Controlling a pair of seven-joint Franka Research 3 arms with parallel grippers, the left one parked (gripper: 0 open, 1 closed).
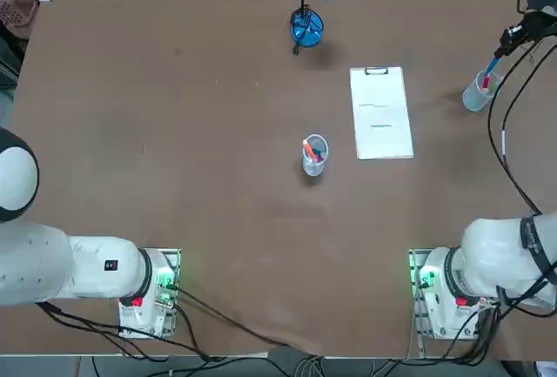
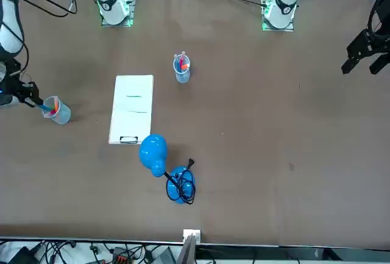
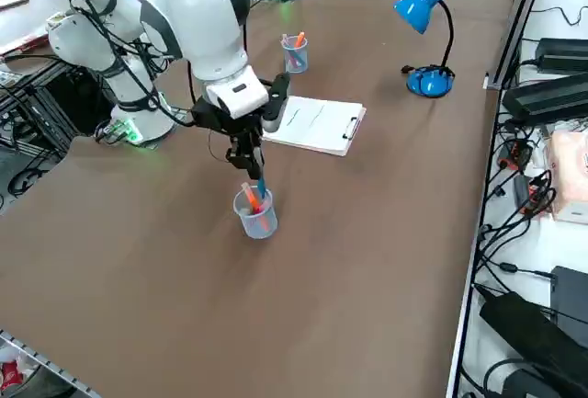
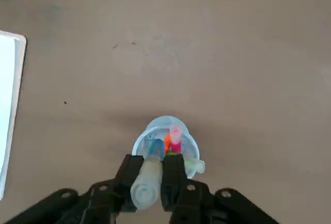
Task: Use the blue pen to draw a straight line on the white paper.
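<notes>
I can read no brand or label. My right gripper [image 4: 153,169] pinches the blue pen [image 4: 154,149], a thin teal stick whose tip sits inside a clear plastic cup [image 3: 256,217] beside orange and pink pens. Farther off, the white paper [image 3: 317,124] lies clipped, bearing faint short lines.

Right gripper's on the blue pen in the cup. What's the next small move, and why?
Probably lower the pen into the cup and let go. The right gripper is shut on the blue pen, whose tip is inside the cup beside the other pens. Lowering the pen gently before opening should avoid tipping the cup.
</notes>
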